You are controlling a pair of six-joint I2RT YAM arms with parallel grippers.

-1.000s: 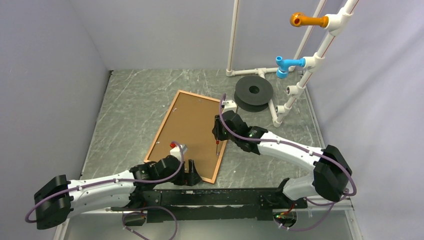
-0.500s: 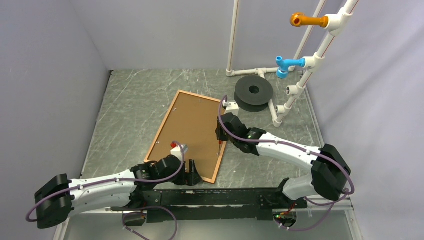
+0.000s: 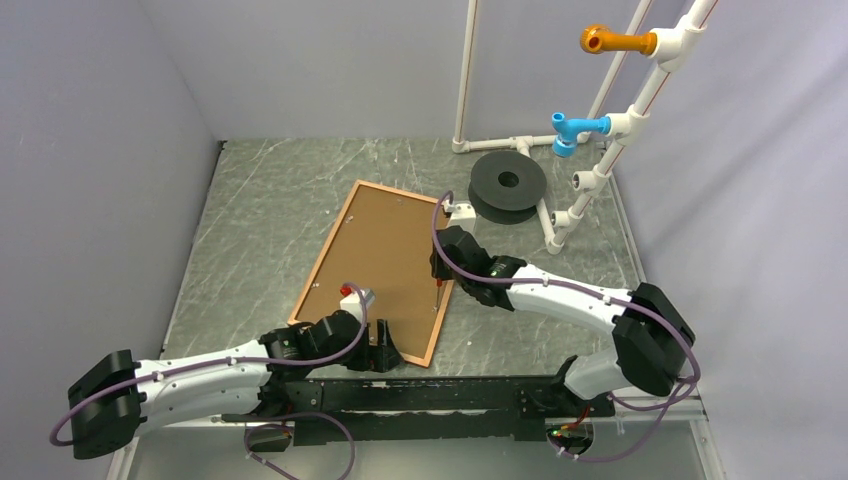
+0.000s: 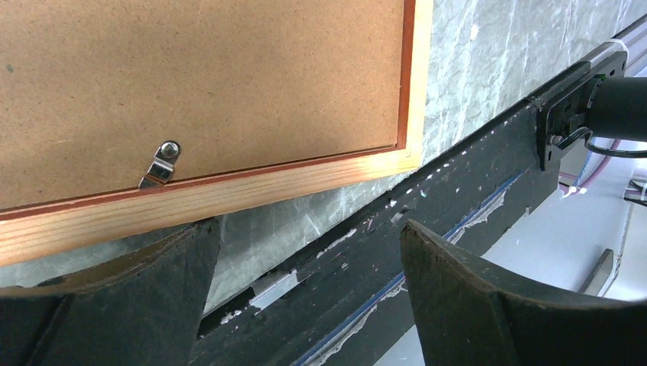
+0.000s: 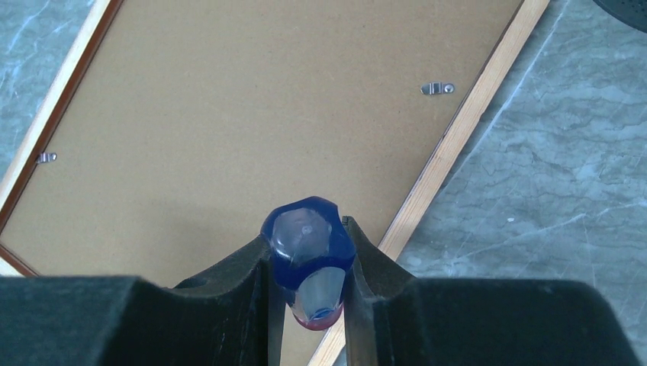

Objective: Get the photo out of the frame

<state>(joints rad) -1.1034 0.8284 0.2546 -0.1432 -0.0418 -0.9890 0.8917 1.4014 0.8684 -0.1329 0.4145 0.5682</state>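
Observation:
The frame [image 3: 324, 252] lies face down on the table, its plain brown backing panel [image 3: 380, 260] up. The photo is hidden under the panel. My left gripper [image 3: 385, 352] is open and empty at the frame's near rail [image 4: 229, 194], one finger [image 4: 114, 305] just below the rail and by a metal clip [image 4: 162, 162]. My right gripper [image 3: 437, 275] is shut on a blue-handled screwdriver [image 5: 309, 252] and holds it upright. Its tip [image 3: 436, 298] points down at the panel beside the right rail [image 5: 473, 114]. Two more clips [image 5: 437, 88] show at the rails.
A black spool [image 3: 508, 185] lies just behind the frame's far right corner. A white pipe rack [image 3: 600, 150] with blue and orange fittings stands at the back right. The black mounting rail [image 3: 450, 395] runs along the near edge. Grey walls close three sides.
My right arm has shifted slightly with the screwdriver, staying over the frame's right rail. The left arm and the frame have not moved.

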